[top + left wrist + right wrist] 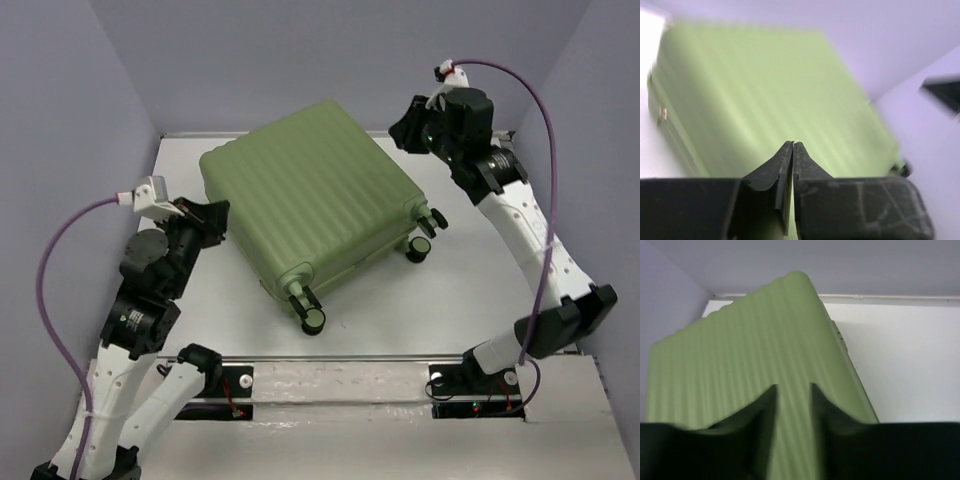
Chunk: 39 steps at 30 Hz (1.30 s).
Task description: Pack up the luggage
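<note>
The luggage (310, 210) is a light-green ribbed hard-shell suitcase lying closed and flat in the middle of the white table, its black wheels (313, 319) toward the near right. It fills the left wrist view (770, 95) and the right wrist view (745, 360). My left gripper (218, 215) is shut and empty, just left of the suitcase's left edge; its tips (793, 145) point at the shell. My right gripper (405, 122) is open with a narrow gap and empty, above the suitcase's far right corner (793, 386). The lining is hidden.
Grey walls close in the table on the left, back and right. The white table (440, 300) shows right of and in front of the suitcase. Purple cables loop from both wrists. The arm bases (470, 385) stand at the near edge.
</note>
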Each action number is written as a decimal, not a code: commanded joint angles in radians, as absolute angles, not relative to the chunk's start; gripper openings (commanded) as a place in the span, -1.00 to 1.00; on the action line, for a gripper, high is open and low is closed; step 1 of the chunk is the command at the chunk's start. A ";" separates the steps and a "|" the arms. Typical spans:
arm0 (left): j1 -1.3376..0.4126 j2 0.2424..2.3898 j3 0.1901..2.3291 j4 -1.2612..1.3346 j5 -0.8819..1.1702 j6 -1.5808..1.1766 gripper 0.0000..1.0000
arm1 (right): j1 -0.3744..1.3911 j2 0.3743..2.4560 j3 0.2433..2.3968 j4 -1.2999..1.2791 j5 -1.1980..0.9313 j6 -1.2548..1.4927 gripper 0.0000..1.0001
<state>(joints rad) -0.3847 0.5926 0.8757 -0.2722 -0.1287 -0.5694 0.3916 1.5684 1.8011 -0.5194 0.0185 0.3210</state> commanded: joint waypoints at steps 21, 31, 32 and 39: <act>0.161 1.655 1.609 -0.094 0.281 -0.503 -0.32 | 0.896 1.042 0.776 -0.267 0.198 0.459 -0.86; 0.172 2.043 1.923 -0.161 0.416 -0.480 -0.31 | 0.896 1.118 0.680 -0.023 0.468 0.603 -0.86; 0.163 2.083 1.933 -0.166 0.425 -0.477 -0.32 | 0.896 1.130 0.678 -0.012 0.483 0.615 -0.86; 0.078 2.076 1.711 -0.054 0.480 -0.504 -0.41 | 0.799 1.195 0.678 0.119 0.476 0.680 -0.86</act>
